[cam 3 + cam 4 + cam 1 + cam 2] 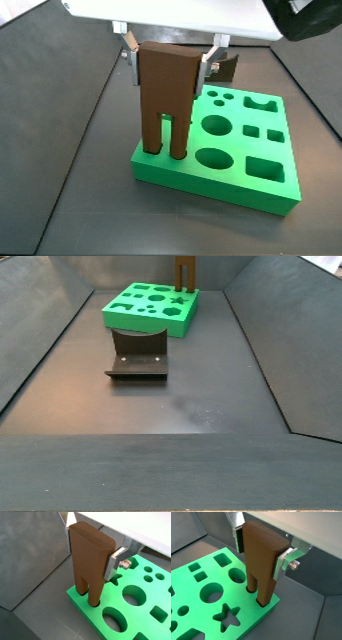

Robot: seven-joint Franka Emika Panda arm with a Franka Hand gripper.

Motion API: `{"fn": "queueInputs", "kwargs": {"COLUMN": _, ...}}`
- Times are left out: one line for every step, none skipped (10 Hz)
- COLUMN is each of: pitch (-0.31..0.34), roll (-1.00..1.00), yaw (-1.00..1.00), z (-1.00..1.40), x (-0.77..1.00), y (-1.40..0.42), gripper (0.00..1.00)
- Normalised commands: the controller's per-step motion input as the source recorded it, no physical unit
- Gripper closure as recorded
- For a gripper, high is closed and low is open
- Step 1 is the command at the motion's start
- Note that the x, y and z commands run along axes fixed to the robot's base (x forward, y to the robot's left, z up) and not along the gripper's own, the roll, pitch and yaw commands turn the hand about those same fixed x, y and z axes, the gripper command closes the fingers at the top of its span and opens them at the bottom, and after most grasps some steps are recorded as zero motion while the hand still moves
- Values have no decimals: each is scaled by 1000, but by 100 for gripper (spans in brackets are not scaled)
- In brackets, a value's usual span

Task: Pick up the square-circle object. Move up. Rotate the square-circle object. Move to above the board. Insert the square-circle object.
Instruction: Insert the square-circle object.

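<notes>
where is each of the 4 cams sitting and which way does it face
Wrist view: on the arm, looking down the gripper at the square-circle object entering the board.
Wrist view: opposite side, same gripper.
Side view: close, above the board; silver fingers show.
Side view: far down the floor, fixture before the board; gripper out of frame.
All share object and board.

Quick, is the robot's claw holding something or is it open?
End effector: closed on the square-circle object, fingers clamping its top, prongs down at holes near the edge of the board.
</notes>
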Motion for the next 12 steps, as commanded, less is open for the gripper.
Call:
{"fn": "queueInputs", "kwargs": {"pitch": 99, "roll": 0, "yaw": 0, "z": -77, "x": 0, "y": 26, "gripper": 100}}
{"fn": "queueInputs", "kwargs": {"pitch": 26, "roll": 13, "yaw": 0, "z": -163, "x": 0, "y": 0, "gripper": 100}}
{"fn": "queueInputs", "kwargs": {"pitch": 0, "roll": 0, "yaw": 0, "z": -174, "x": 37, "y": 0, "gripper": 100}}
{"fn": "queueInputs", "kwargs": {"pitch": 0, "roll": 0, "yaw": -3, "z": -234, "x": 57, "y": 0, "gripper": 100}}
{"fn": "queueInputs", "kwargs": {"pitch": -106, "roll": 9, "yaw": 0, "z": -297, "x": 9, "y": 0, "gripper": 100}}
{"fn": "queueInputs", "kwargs": {"pitch": -261, "roll": 106, "yaw": -11, "z": -374, "x": 0, "y": -177, "gripper": 100}}
{"fn": "queueInputs", "kwargs": {"pitch": -304, "roll": 177, "yaw": -57, "z": -409, "x": 0, "y": -320, "gripper": 100}}
{"fn": "queueInputs", "kwargs": {"pitch": -277, "roll": 181, "yaw": -86, "z": -357, "x": 0, "y": -260, "gripper": 100}}
{"fn": "queueInputs", "kwargs": {"pitch": -150, "roll": 163, "yaw": -31, "z": -394, "x": 3, "y": -97, "gripper": 100}}
{"fn": "queueInputs", "kwargs": {"pitch": -20, "roll": 54, "yaw": -11, "z": -449, "x": 80, "y": 0, "gripper": 100}}
{"fn": "queueInputs", "kwargs": {"pitch": 0, "roll": 0, "yaw": 0, "z": -380, "x": 83, "y": 0, "gripper": 100}}
{"fn": "queueInputs", "kwargs": {"pitch": 0, "roll": 0, "yaw": 0, "z": -374, "x": 117, "y": 31, "gripper": 100}}
